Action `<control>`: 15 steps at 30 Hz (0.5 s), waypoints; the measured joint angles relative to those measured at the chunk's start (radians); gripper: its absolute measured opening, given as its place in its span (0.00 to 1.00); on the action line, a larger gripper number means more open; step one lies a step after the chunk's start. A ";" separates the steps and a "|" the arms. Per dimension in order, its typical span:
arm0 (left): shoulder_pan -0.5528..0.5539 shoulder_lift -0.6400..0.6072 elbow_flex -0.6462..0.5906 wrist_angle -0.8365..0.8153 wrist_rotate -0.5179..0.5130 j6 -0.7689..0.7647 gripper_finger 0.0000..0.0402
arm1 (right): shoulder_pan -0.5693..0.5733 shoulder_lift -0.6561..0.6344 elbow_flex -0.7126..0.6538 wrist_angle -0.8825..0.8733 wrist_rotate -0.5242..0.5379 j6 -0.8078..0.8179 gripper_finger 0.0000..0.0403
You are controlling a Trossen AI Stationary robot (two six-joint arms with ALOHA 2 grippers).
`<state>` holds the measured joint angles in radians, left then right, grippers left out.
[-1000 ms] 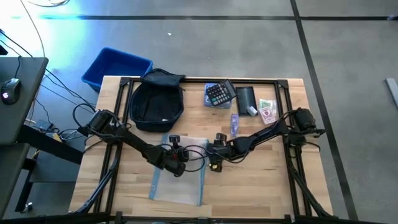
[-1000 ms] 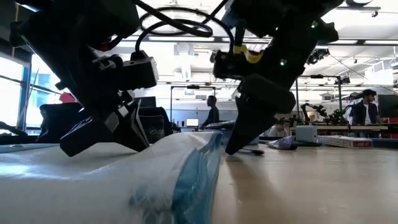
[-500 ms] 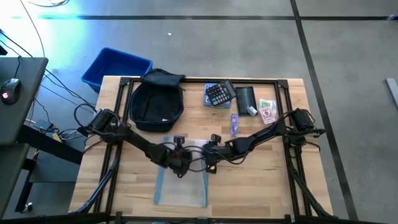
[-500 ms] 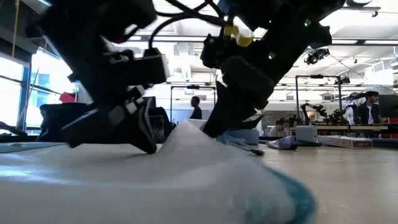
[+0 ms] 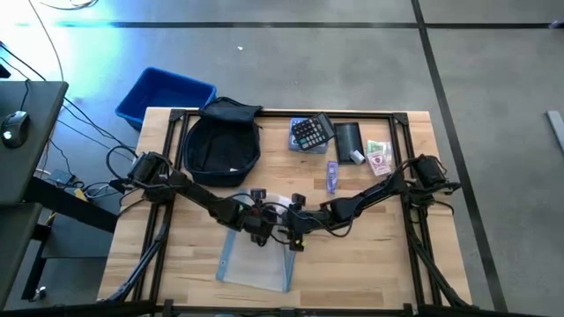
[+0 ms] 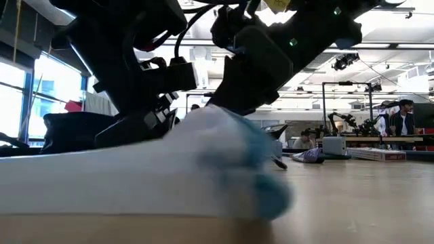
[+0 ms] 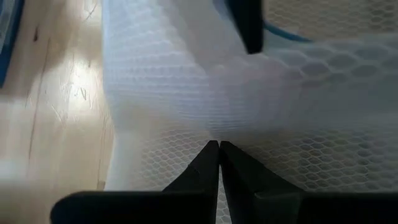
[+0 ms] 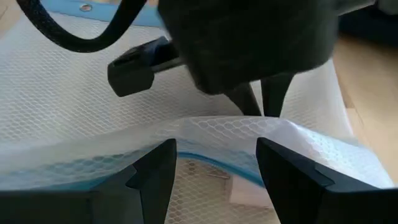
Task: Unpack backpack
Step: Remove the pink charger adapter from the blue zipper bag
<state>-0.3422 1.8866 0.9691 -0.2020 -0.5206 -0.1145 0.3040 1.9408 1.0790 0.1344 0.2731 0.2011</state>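
The dark backpack (image 5: 222, 145) lies flat at the table's far left, touched by no gripper. A translucent white mesh pouch with blue edges (image 5: 256, 260) lies at the table's middle near side and fills the lower left and middle of the low view (image 6: 135, 183). My left gripper (image 5: 257, 231) is shut on the pouch's far part (image 7: 219, 144). My right gripper (image 5: 292, 234) is open just right of it. Its two fingers stand on either side of a raised ridge of the pouch (image 8: 214, 132). My left gripper pinches a raised fold of the mesh pouch's upper layer (image 7: 214, 134) between its two fingertips, coming from above and slanting toward the table's right. The mesh rises to the pinch while the rest of the pouch lies on the table. My right gripper: I cannot tell whether its fingers (image 8: 155, 165) touch the ridge.
On the table's far right lie a calculator (image 5: 310, 134), a flat black pouch (image 5: 349, 139), banknotes (image 5: 379, 157) and a small purple item (image 5: 332, 174). A blue bin (image 5: 165, 95) stands on the floor past the far left corner. Bare wood shows on the near right.
My right gripper has moved toward the table's left and slightly nearer, closing on my left gripper, which has edged right. Between them the pouch's far part has bunched up into a raised hump, while its near part has stayed flat on the table.
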 joint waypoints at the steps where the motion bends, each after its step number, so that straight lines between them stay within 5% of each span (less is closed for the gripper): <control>1: -0.004 0.000 0.000 0.000 -0.003 0.015 0.00 | -0.002 0.000 0.000 -0.016 -0.001 0.008 0.52; 6: -0.016 0.001 0.000 -0.001 -0.013 0.038 0.00 | -0.027 -0.001 -0.002 -0.122 -0.003 0.050 0.52; 15: -0.014 0.001 -0.001 0.021 -0.017 0.072 0.00 | -0.081 0.031 -0.032 -0.041 -0.038 0.030 0.52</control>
<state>-0.3557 1.8877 0.9679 -0.1814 -0.5374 -0.0421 0.2234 1.9718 1.0470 0.0938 0.2354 0.2306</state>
